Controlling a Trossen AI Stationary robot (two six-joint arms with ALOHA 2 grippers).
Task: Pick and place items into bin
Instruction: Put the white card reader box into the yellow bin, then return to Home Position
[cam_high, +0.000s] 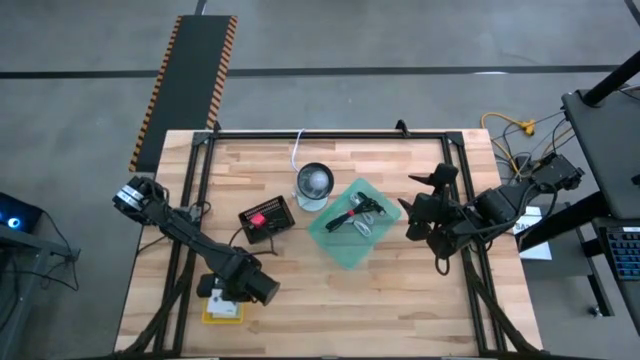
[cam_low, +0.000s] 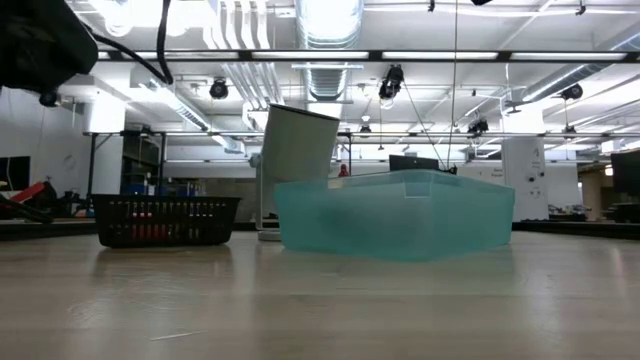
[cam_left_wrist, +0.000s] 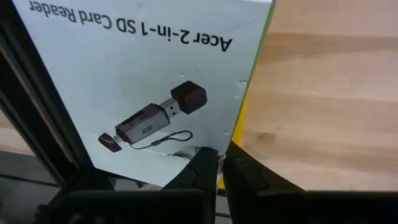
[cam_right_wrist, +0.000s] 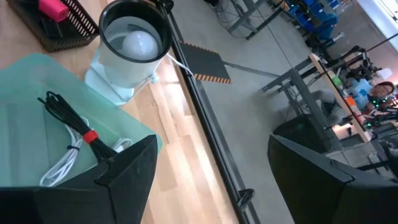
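Note:
A white card-reader packet is held over a yellow tray near the table's near-left corner, also seen as the packet (cam_high: 222, 312) from above. My left gripper (cam_left_wrist: 221, 167) is shut on its edge; my left gripper (cam_high: 228, 296) covers part of it from above. The teal bin (cam_high: 335, 245) holds a dark thin cable (cam_right_wrist: 68, 118) and a white cable (cam_right_wrist: 62, 165). My right gripper (cam_high: 420, 210) hovers open just right of the bin, and my right gripper (cam_right_wrist: 211, 180) touches nothing. My left gripper pinches the packet's edge (cam_left_wrist: 214, 149) between its two fingers, near a corner of the white printed face. The packet is lifted off the table.
A black mesh basket (cam_high: 265, 218) with a pink object (cam_right_wrist: 53, 9) stands left of the bin. A lamp on a white base (cam_high: 314, 185) stands at the bin's far side. Black frame rails (cam_high: 330, 133) border the table. Bare wood (cam_high: 400, 310) lies toward the near edge.

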